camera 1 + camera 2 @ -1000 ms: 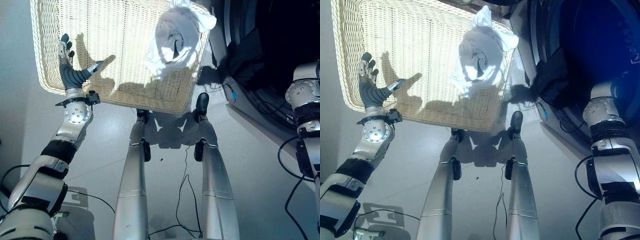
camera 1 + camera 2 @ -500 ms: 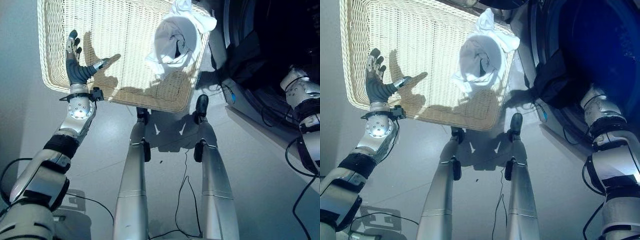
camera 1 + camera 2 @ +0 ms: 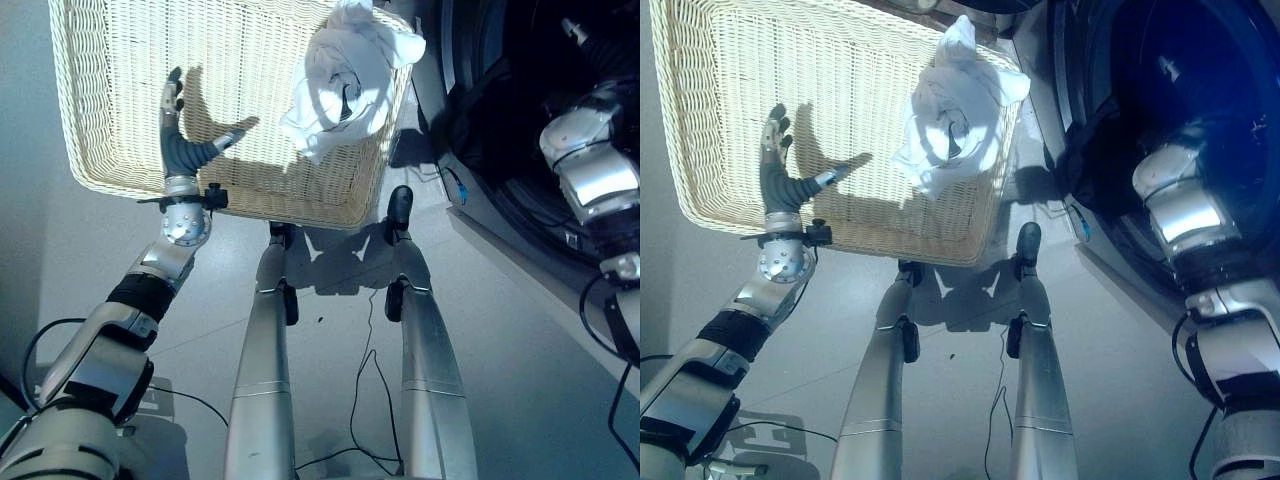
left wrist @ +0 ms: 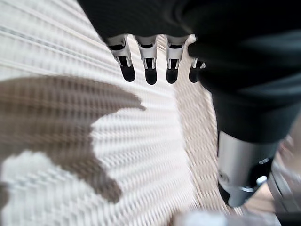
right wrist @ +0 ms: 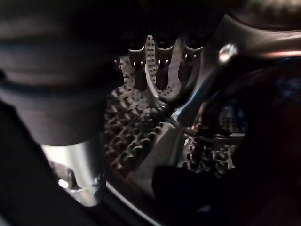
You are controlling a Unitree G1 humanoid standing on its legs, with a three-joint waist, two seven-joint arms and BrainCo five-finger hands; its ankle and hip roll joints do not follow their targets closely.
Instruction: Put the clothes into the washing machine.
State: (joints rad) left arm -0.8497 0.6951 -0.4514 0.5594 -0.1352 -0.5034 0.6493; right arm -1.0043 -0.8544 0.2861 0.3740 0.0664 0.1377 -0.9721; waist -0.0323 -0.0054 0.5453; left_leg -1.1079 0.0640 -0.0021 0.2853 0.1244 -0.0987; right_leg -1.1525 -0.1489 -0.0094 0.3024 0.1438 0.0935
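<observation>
A crumpled white garment (image 3: 345, 80) lies in the far right corner of the wicker basket (image 3: 120, 185), partly over its rim. My left hand (image 3: 181, 148) hovers open above the basket's near left part, fingers straight and thumb spread, well apart from the garment; its fingers (image 4: 149, 66) hold nothing over the weave. On the right stands the washing machine (image 3: 1110, 270) with its dark drum open. A dark garment (image 3: 480, 110) hangs at the drum's mouth. My right arm reaches into the drum, where my right hand (image 5: 160, 70) is open and empty before the perforated metal wall (image 5: 127, 136).
The basket sits on a pale floor (image 3: 520, 330) directly ahead, its right side close to the washing machine's front. A small blue-tipped item (image 3: 462, 190) lies at the machine's base.
My left hand has moved right across the basket, nearer the white garment. My right arm has gone deeper into the drum. The view has shifted a little.
</observation>
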